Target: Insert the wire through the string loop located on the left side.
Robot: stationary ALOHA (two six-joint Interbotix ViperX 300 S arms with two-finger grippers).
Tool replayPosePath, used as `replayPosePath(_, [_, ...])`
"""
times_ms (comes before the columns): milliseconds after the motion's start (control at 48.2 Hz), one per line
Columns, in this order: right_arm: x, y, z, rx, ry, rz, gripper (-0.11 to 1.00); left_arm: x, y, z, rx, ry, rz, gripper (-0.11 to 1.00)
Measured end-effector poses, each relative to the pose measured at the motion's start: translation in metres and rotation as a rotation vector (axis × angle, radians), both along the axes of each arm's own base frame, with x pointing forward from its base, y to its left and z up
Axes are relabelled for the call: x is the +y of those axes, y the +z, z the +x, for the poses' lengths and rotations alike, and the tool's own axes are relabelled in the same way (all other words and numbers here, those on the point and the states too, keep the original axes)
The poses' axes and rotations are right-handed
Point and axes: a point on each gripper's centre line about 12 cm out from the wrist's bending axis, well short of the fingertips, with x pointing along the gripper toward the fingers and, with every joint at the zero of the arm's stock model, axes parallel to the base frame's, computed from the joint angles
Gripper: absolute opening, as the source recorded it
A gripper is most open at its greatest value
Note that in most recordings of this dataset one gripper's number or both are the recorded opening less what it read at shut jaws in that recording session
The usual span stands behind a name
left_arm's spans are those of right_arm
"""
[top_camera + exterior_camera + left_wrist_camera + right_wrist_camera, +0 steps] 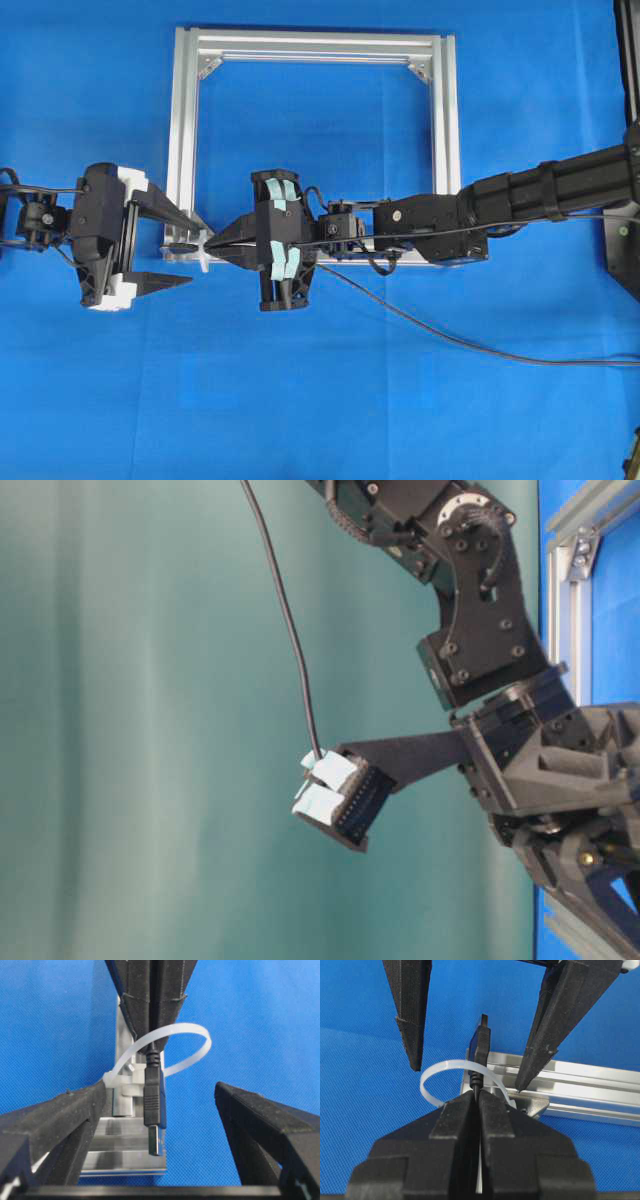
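Observation:
The white string loop (200,1042) juts from the corner of the silver frame (125,1155). My right gripper (477,1096) is shut on the black wire (478,1080) just behind its plug (481,1045). The plug (155,1100) has passed through the loop (432,1077), and its metal tip points at the left wrist camera. My left gripper (160,1090) is open, with one finger on each side of the plug and touching nothing. From overhead, the left gripper (195,252) and the right gripper (213,245) meet tip to tip at the frame's near left corner, by the loop (205,262).
The square aluminium frame (310,45) lies flat on the blue cloth. The wire's slack (450,340) trails right across the cloth. The right arm (520,195) reaches over the frame's near bar. Open cloth lies in front of both grippers.

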Motion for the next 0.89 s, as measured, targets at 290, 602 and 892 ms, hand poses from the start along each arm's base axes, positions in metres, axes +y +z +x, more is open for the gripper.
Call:
replayPosePath(290, [0.0,-0.0003,-0.0001,0.003,0.0,0.0,-0.01,0.0,0.0,0.0,0.0,0.0,0.0,0.61])
replayPosePath(602, [0.0,-0.0007,-0.0002,0.006,0.001,-0.001,-0.01,0.0016,0.003,0.0037,-0.012,0.007,0.0,0.07])
replayPosePath(892, [0.0,-0.0007,-0.0002,0.006,0.001,-0.001,-0.01,0.0016,0.0023,0.0031,-0.003,0.006,0.0,0.07])
